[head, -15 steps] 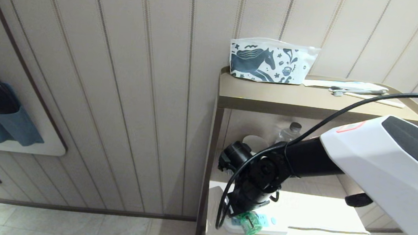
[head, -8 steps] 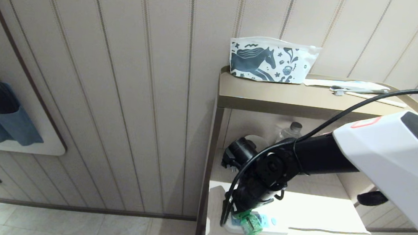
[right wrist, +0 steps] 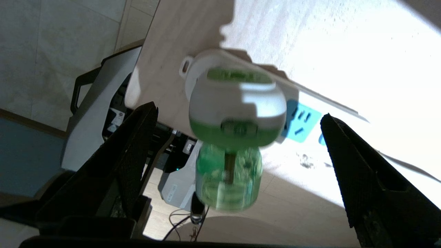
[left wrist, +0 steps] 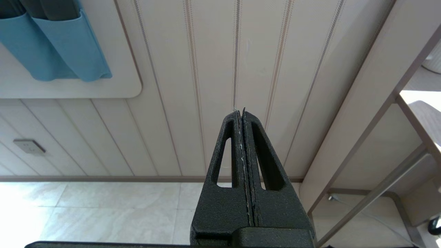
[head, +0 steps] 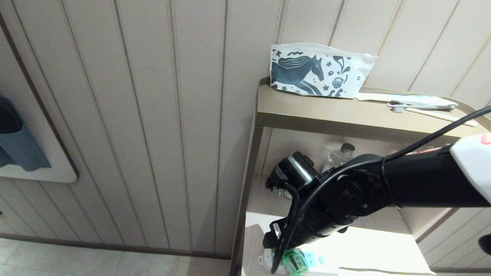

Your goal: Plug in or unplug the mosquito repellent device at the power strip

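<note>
two shelves of a pale wood bench [head: 364,118] stand against striped wall panels at frame right; low in frame, the mosquito repellent device [head: 294,263] sits on the power strip [head: 321,268], right gripper [right wrist: 237,137] fingers apart around it, left gripper [left wrist: 243,113] fingers together.

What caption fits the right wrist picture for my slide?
Open right gripper around, not touching, the green-and-white mosquito repellent device standing on the white power strip.
</note>
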